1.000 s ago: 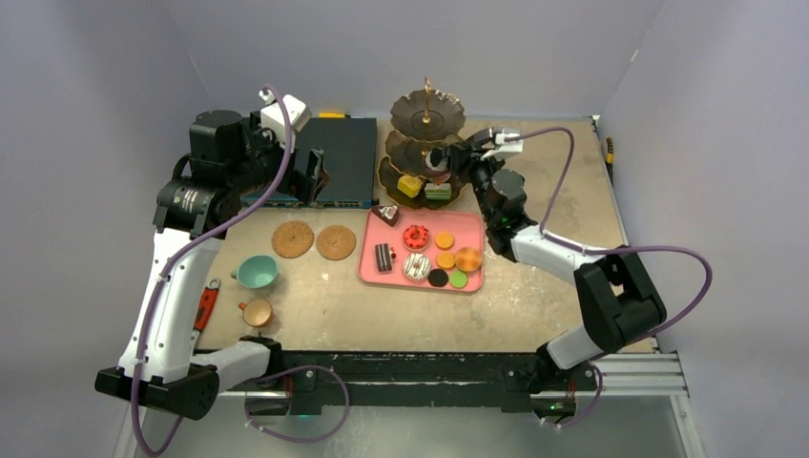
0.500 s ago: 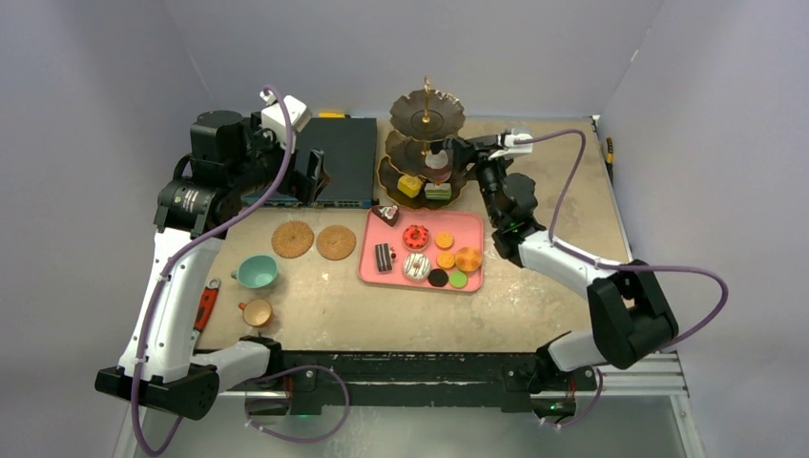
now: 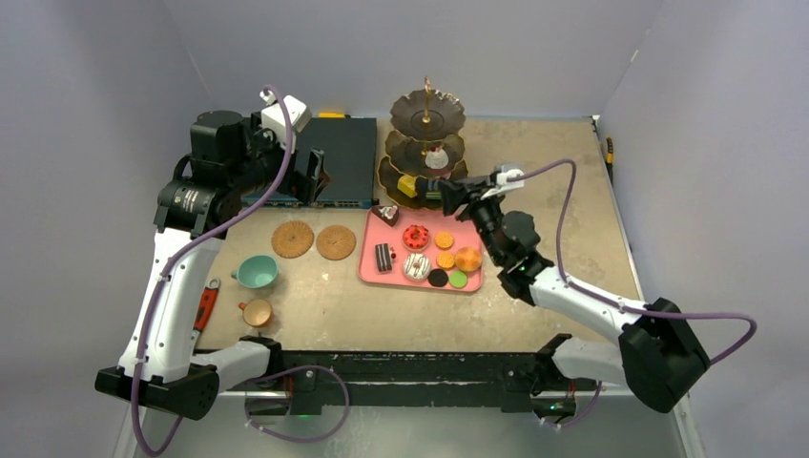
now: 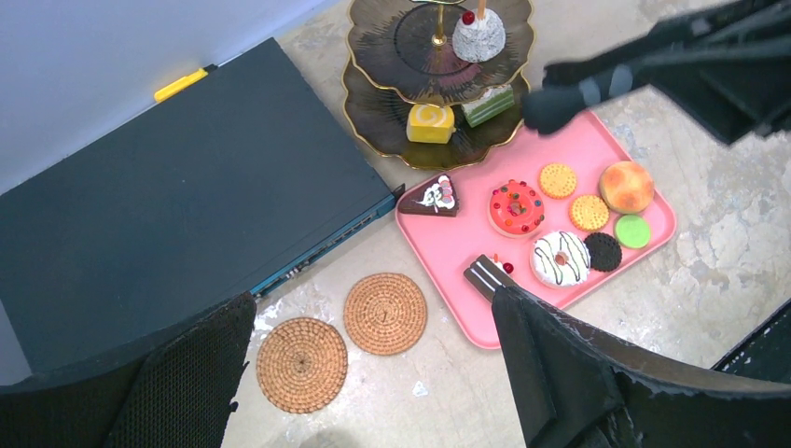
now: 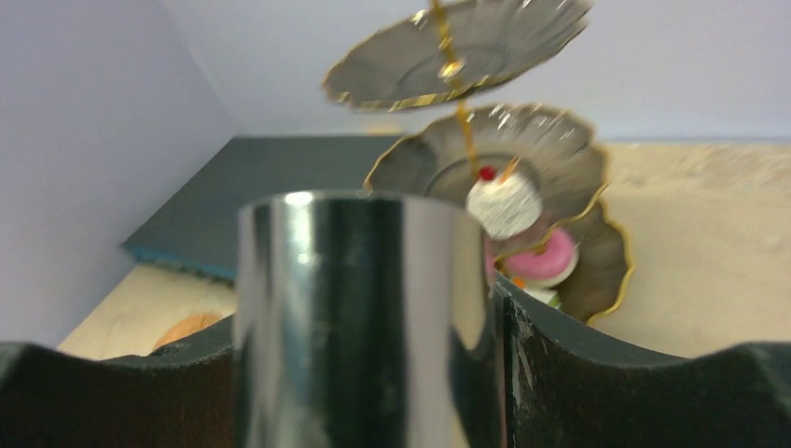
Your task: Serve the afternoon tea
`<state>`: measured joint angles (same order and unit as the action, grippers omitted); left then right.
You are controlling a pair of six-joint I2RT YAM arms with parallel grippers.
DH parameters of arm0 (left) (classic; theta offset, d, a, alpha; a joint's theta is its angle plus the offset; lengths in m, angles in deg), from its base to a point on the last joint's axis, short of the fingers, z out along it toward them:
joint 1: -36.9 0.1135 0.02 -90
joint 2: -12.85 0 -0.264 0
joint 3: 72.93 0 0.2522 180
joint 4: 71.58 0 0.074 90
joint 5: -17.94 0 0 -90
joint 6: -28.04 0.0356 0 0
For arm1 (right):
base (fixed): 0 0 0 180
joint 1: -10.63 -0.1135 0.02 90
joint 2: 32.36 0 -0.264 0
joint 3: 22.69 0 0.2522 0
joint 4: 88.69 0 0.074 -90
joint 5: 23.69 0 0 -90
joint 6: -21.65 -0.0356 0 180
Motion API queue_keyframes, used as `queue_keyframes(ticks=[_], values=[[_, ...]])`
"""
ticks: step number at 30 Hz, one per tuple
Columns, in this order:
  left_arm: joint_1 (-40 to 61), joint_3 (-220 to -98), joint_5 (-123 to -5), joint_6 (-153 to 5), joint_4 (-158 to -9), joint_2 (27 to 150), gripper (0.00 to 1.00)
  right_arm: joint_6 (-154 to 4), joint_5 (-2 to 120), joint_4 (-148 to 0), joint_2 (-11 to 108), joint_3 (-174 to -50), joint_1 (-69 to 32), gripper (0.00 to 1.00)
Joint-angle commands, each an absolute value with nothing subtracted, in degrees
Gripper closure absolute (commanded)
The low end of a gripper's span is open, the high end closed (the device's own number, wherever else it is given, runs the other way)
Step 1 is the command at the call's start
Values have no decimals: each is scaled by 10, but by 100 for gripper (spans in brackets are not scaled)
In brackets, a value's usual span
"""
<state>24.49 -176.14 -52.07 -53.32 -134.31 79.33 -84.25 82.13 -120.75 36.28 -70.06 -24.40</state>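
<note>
- Now the white cupcake (image 5: 504,203) with its red cherry sits on the middle tier of the stand (image 5: 466,47), just ahead of my right tool (image 3: 447,195) and apart from it.
- My right tool is clamped on the black tongs (image 5: 364,299); nothing shows at their far tips.
- As I judge it, the next piece comes from the pink tray (image 3: 467,227), which lies below this tool and on its near side.
- To do that well, I would lift the tong tips clear of the gold-edged rims before swinging. Then I would come straight down over one cake, such as the red doughnut (image 3: 416,237), and squeeze only enough to carry it.
- The stand is dark and scalloped, three tiers on a gold rod. Its top tier is bare, and a yellow roll (image 4: 431,121), a green slice (image 4: 488,103) and a pink macaron (image 5: 550,261) sit on the bottom one.
- My left tool (image 4: 368,303) hangs wide and empty, high over the two coasters (image 4: 384,313) on the tabletop (image 3: 382,315).
- The teal cup (image 3: 256,272) and tan cup (image 3: 256,312) stand nearer my base than that tool, off the coasters.
</note>
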Motion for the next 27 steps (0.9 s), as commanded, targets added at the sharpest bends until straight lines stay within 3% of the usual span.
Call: queue_keyframes(ticks=[1,10,27], values=[[247,-1764,-512,-526,-1337,785,1,-863,847,-1186,342,-662,-292,39],[247,-1773,-510,-530,-1341,786,1,-871,859,-1198,385,-654,-348,40],[247,-1773,-509,-527,-1342,786,1,-868,909,-1177,420,-644,-363,36]])
